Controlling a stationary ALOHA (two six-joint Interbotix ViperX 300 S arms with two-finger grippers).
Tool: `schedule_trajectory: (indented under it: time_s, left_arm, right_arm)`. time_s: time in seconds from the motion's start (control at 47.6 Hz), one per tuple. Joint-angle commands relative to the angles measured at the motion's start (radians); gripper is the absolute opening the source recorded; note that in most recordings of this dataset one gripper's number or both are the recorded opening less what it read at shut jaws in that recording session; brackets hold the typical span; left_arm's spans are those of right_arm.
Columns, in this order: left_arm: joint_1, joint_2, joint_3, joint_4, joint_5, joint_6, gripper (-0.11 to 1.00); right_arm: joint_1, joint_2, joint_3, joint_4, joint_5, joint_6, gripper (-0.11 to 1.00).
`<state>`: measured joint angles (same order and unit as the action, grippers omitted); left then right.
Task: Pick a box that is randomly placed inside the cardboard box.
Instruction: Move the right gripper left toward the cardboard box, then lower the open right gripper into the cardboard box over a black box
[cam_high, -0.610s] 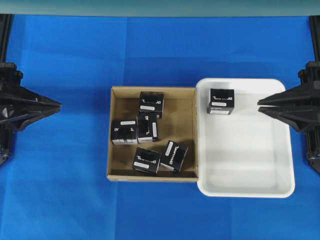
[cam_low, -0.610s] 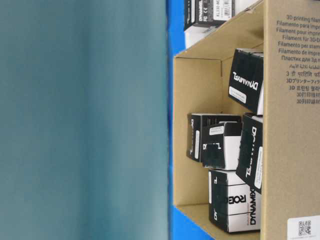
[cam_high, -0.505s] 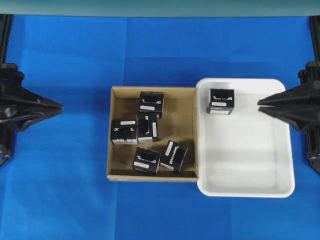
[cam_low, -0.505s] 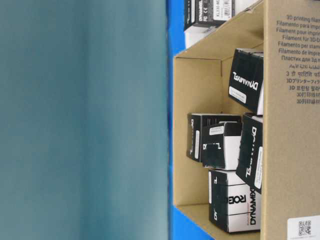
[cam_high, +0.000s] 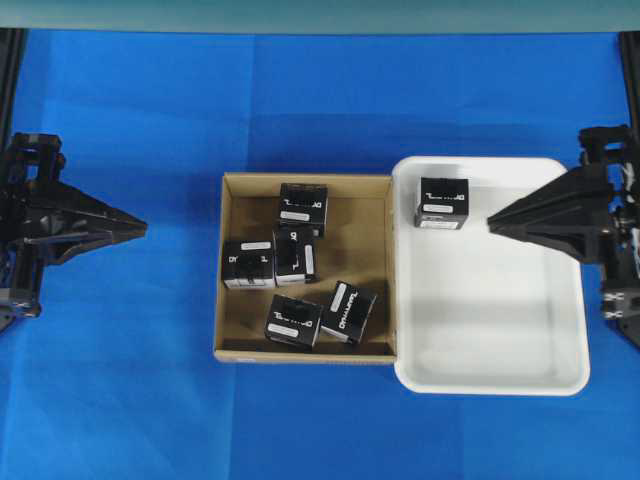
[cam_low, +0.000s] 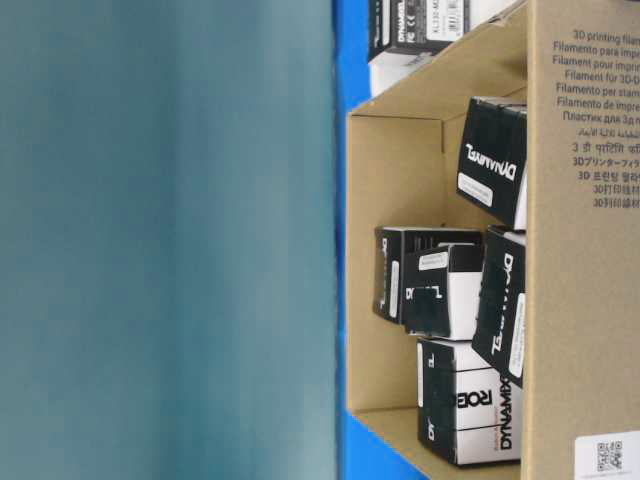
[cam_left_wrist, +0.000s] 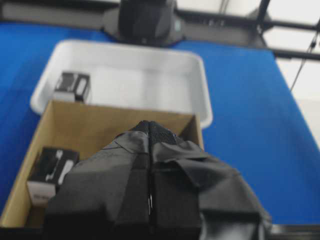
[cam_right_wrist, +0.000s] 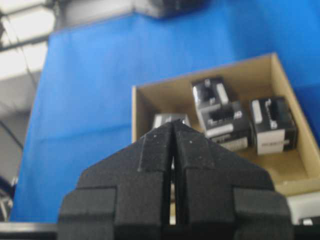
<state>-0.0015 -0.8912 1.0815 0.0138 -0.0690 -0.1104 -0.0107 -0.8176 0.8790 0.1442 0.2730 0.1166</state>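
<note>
At the right edge of the work area, the right gripper (cam_high: 492, 220) hangs with its jaws pressed together and nothing between them, its tip over the floor of the white tray (cam_high: 490, 378). Across the blue table (cam_high: 130, 380), the left gripper (cam_high: 143, 226) is likewise closed and empty, well short of the cardboard box (cam_high: 228, 268).

Risk, as judged: with jaws closed, either gripper would butt a carton rather than straddle it unless it opens first. Beyond the right gripper's tip, past the tray, the cartons lie crowded; the middle pair (cam_high: 268, 258) touch, and the lower pair (cam_high: 320, 316) sit just beside each other, so a finger descending between them could wedge or shove a neighbour. The topmost box (cam_high: 303, 207) lies against the far wall, leaving little room for a finger on that side. The low wall itself could catch a shallow approach.

Count: two grippers; one cardboard box; one white tray; six black cartons, five in the cardboard box, one (cam_high: 443, 202) in the tray just ahead of the right gripper.
</note>
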Motion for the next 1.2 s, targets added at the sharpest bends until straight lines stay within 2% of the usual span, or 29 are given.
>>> schedule_trajectory:
  time_s: [0.0, 0.126, 0.273, 0.568, 0.757, 0.925, 1.177]
  left_arm:
    - [0.0, 0.003, -0.037, 0.002, 0.031, 0.005, -0.07]
    - [0.0, -0.002, -0.043, 0.003, 0.078, 0.005, -0.07]
    - [0.002, -0.002, -0.055, 0.003, 0.115, 0.003, -0.07]
    - [0.002, -0.005, -0.064, 0.003, 0.181, 0.003, -0.07]
    - [0.002, -0.018, -0.064, 0.003, 0.207, 0.003, -0.07]
    - [0.002, -0.023, -0.063, 0.003, 0.242, 0.002, -0.07]
    - [0.0, -0.035, -0.063, 0.003, 0.242, 0.002, -0.07]
  right_arm:
    - [-0.002, 0.06, -0.087, 0.002, 0.084, 0.0, -0.02]
    - [-0.002, 0.158, -0.189, 0.006, 0.193, 0.003, -0.02]
    - [-0.002, 0.301, -0.353, 0.014, 0.328, 0.02, -0.02]
    - [0.006, 0.634, -0.676, 0.02, 0.689, 0.144, -0.01]
    - [0.018, 0.834, -0.844, 0.017, 0.874, 0.138, -0.01]
    - [0.028, 0.954, -0.923, 0.014, 0.931, 0.118, -0.01]
    - [0.031, 1.042, -0.979, 0.014, 0.888, 0.112, -0.01]
